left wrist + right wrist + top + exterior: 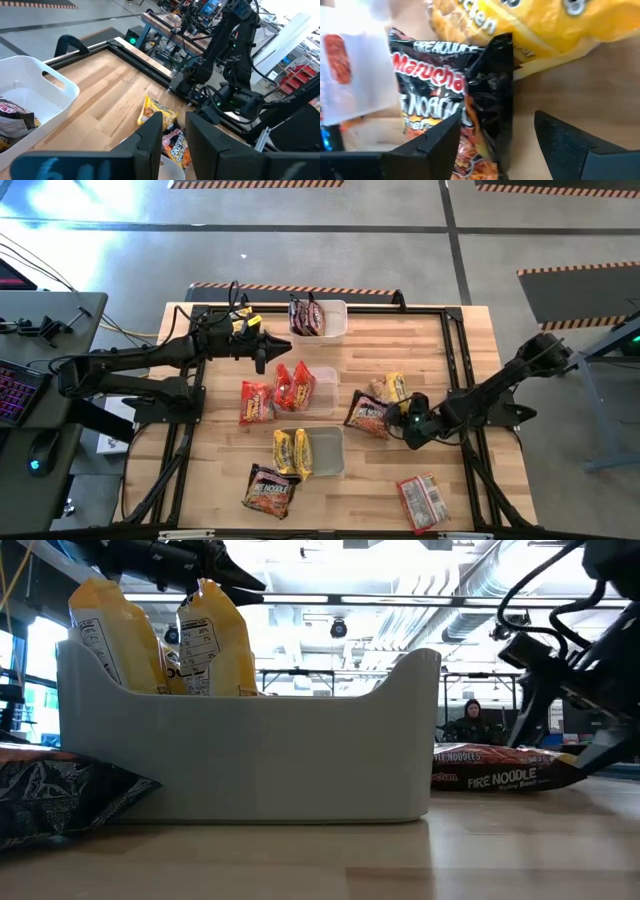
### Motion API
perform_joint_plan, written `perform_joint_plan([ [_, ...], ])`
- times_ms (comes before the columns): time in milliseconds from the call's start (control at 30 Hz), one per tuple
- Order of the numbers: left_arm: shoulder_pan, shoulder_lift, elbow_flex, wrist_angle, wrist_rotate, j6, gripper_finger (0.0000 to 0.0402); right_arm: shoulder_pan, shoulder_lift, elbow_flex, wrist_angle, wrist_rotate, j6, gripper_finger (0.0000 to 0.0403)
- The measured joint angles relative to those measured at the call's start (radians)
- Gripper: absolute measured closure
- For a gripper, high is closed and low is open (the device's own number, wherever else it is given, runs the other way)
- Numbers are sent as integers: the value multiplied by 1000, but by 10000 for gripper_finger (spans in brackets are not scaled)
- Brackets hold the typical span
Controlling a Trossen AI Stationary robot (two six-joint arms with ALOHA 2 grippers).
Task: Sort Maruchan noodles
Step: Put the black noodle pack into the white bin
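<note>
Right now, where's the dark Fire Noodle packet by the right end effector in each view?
High view: dark Fire Noodle packet right of centre, just left of the right end effector.
Low view: lying flat at right.
Left wrist view: below the yellow packet, at.
Right wrist view: fills the centre, before the open fingers.
Shared landmark: the yellow packet beside it.

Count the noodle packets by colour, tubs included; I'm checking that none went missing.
Yellow packets: 4
Red packets: 4
Dark packets: 4
Total: 12, as far as the high view shows.
</note>
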Motion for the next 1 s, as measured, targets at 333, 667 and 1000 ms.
perform_joint_plan([
  [333,0,0,0,0,0,-8,325,-32,22,0,92,82,-14,173],
  [667,0,0,0,0,0,-22,325,-128,41,0,59,44,-78,176],
  [1000,0,0,0,7,-1,-35,326,-165,142,0,246,-5,-205,226],
])
